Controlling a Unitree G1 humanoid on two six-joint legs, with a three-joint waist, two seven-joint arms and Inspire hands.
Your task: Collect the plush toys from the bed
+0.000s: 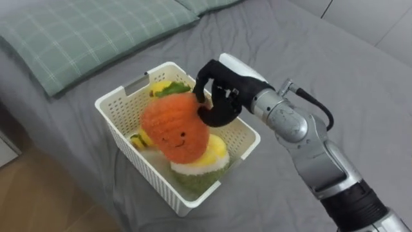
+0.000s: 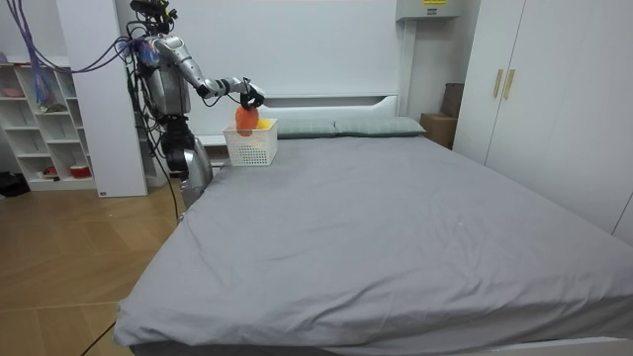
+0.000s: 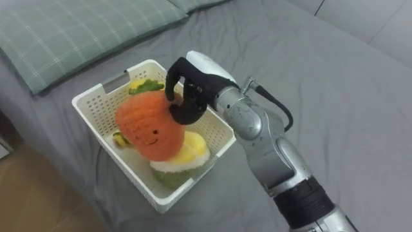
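Note:
A white slatted basket (image 1: 129,85) stands on the grey bed (image 1: 302,45) near its edge, just below the pillow. An orange plush toy (image 1: 174,125) with a small face and green leaves sticks up out of it. Under that toy lies a yellow and green plush (image 1: 209,161), and another yellow toy (image 1: 161,86) sits at the basket's far side. My right hand (image 1: 225,87) reaches over the basket's far right rim, its fingers and thumb curled on the orange toy's upper right edge. In the room view I stand at the bed's head corner, right hand (image 2: 252,99) over the basket (image 2: 250,148).
A green checked pillow (image 1: 77,32) lies beyond the basket. Wooden floor (image 1: 38,193) shows past the bed's edge at lower left. In the room view a white shelf unit (image 2: 40,119) stands behind me and a wardrobe (image 2: 534,89) at the far side.

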